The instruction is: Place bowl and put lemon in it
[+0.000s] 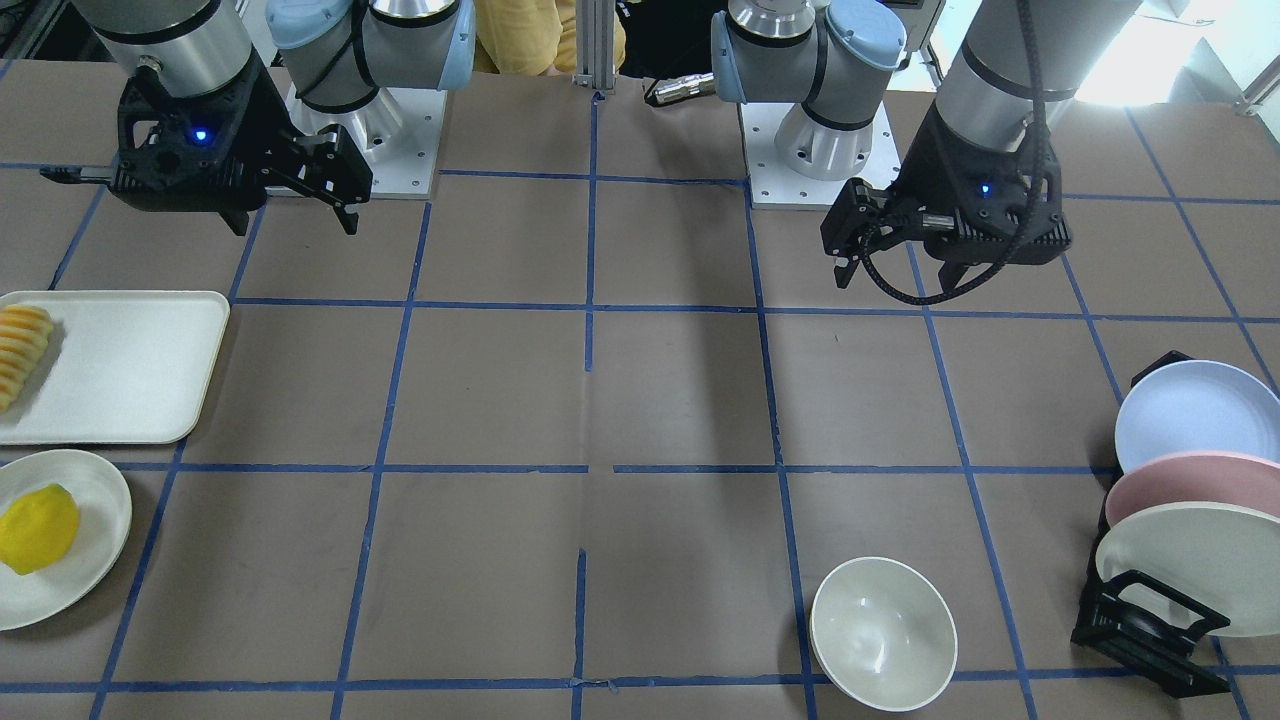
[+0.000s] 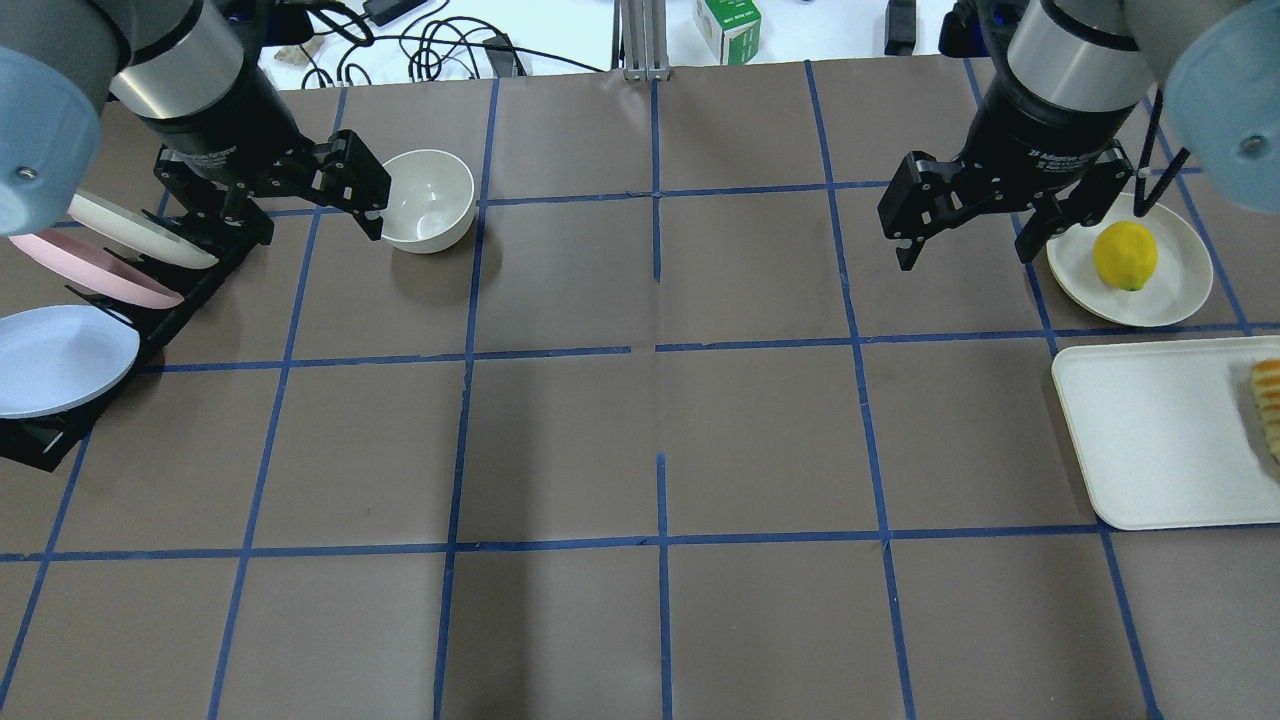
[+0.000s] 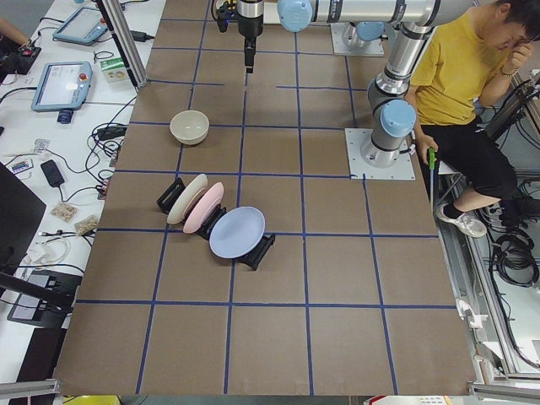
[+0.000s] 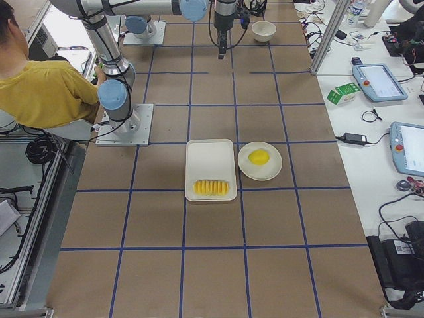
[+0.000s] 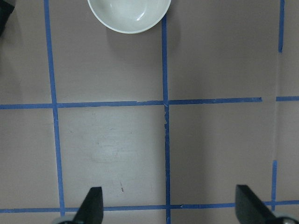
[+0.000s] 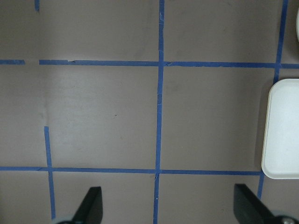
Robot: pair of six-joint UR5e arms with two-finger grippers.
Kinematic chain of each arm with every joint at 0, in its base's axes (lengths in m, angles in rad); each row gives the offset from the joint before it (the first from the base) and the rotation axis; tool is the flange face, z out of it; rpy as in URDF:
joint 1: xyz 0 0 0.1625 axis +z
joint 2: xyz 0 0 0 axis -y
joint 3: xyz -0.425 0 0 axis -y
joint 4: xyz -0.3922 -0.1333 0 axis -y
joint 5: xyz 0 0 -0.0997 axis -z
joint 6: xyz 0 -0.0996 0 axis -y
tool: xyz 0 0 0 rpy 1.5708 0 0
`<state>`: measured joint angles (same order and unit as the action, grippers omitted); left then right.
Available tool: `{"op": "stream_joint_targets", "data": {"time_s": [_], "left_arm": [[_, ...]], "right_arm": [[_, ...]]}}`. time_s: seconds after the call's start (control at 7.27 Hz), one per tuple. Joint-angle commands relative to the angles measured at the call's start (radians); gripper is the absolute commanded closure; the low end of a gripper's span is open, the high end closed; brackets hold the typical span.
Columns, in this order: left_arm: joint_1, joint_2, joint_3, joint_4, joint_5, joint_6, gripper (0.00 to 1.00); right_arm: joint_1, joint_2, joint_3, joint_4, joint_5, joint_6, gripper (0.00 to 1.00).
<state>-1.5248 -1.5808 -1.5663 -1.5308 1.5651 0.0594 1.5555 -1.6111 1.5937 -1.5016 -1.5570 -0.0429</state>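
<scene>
The off-white bowl (image 1: pixel 883 633) (image 2: pixel 428 200) stands upright and empty on the table's far edge, at the robot's left side. It shows at the top of the left wrist view (image 5: pixel 129 11). The yellow lemon (image 1: pixel 37 528) (image 2: pixel 1125 256) lies on a cream plate (image 2: pixel 1180 290) at the robot's right. My left gripper (image 2: pixel 300 215) (image 5: pixel 170 205) hangs open and empty above the table, nearer the robot than the bowl. My right gripper (image 2: pixel 965 255) (image 6: pixel 170 205) hangs open and empty, to the left of the lemon's plate in the overhead view.
A white rectangular tray (image 2: pixel 1150 440) (image 6: pixel 282 130) with ridged orange-yellow sliced food (image 2: pixel 1268 400) lies beside the lemon's plate. A black rack (image 1: pixel 1150 630) holds blue, pink and cream plates (image 2: pixel 60 355) at the robot's far left. Blue tape lines grid the brown table.
</scene>
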Motion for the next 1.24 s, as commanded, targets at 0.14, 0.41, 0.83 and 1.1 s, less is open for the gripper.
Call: {"op": "stream_joint_targets", "data": {"time_s": [0.14,0.41,0.83,1.1], "left_arm": [[0.0,0.004,0.0,-0.002,0.001,-0.001,0.0],[0.0,0.004,0.0,-0.002,0.003,0.0,0.0],[0.0,0.005,0.0,0.0,0.003,-0.001,0.0],[0.0,0.004,0.0,0.0,0.003,-0.001,0.0]], "right_arm": [[0.0,0.0,0.0,0.0,-0.001,0.0,0.0],[-0.006,0.008,0.0,0.008,-0.006,-0.014,0.0],[-0.146,0.06,0.0,-0.002,-0.008,-0.179,0.0],[-0.289,0.08,0.0,-0.005,-0.005,-0.187,0.0]]}}
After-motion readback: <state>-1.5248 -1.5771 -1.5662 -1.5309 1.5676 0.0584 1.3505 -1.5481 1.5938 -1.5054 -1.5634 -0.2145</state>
